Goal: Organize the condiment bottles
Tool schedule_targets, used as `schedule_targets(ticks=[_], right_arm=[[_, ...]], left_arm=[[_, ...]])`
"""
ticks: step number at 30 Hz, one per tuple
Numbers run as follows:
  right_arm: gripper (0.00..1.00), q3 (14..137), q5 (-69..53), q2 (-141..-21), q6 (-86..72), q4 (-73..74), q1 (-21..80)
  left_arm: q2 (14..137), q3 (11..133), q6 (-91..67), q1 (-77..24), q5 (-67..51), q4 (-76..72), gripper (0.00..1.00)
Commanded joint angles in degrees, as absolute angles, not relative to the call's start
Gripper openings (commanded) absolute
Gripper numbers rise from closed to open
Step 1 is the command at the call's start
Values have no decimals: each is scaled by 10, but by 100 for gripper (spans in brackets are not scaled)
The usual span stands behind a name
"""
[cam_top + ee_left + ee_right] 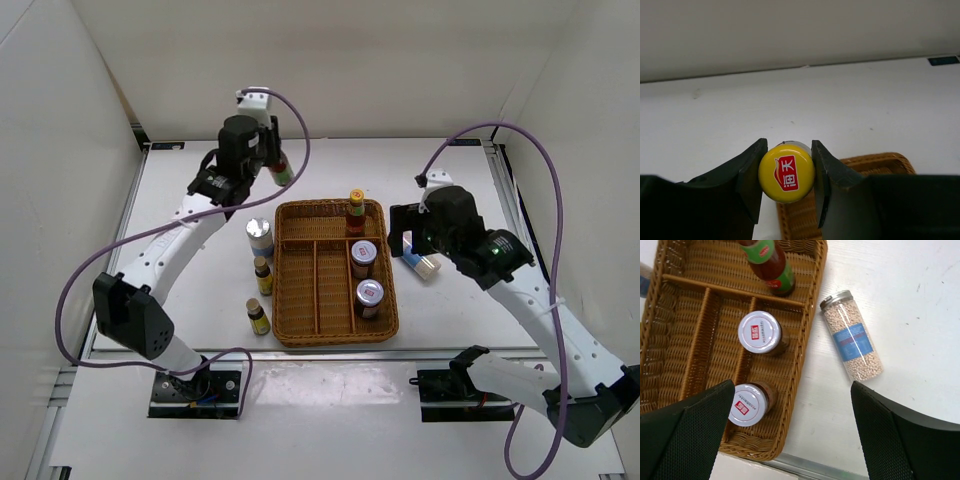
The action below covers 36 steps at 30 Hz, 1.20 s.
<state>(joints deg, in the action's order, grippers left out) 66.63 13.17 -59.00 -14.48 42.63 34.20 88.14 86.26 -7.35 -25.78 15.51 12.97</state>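
The slim red-sauce bottle (786,173), its yellow cap facing the left wrist camera, sits clamped in the left gripper (788,150), held aloft at upper left of the overhead view. We should carry it steadily over the wicker tray (283,300), set it beside its twin (355,212) in the top compartment, and lower it fully before letting go. The right gripper (792,384) gapes wide near the lying cylinder (852,342).

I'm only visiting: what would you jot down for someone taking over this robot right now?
Left gripper: shut on a red bottle, outside the tray.
Right gripper: open, over a lying cylinder.
Done: second red bottle and two jars in tray.
To do: held bottle, lying cylinder, plus standing cylinder and two yellow bottles left of tray.
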Motion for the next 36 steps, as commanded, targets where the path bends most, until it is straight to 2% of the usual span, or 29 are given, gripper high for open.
schedule_targets(ticks=[1, 16, 25, 28, 29, 33, 36], right_arm=[[100, 665, 155, -592, -148, 435, 331], [100, 649, 160, -607, -163, 456, 297], [100, 649, 102, -649, -158, 462, 228], [100, 669, 90, -686, -153, 462, 189], [100, 674, 73, -708, -145, 462, 182], [100, 704, 57, -764, -140, 456, 151], [100, 736, 9, -808, -146, 449, 132]], left_arm=[[873, 879, -98, -300, 117, 86, 11], [949, 812, -109, -336, 118, 31, 11], [988, 811, -115, -341, 118, 25, 11], [988, 806, -115, -346, 130, 30, 24], [988, 806, -115, -346, 138, 30, 36], [988, 806, -110, -352, 138, 41, 52], [994, 818, -105, -357, 138, 68, 56]])
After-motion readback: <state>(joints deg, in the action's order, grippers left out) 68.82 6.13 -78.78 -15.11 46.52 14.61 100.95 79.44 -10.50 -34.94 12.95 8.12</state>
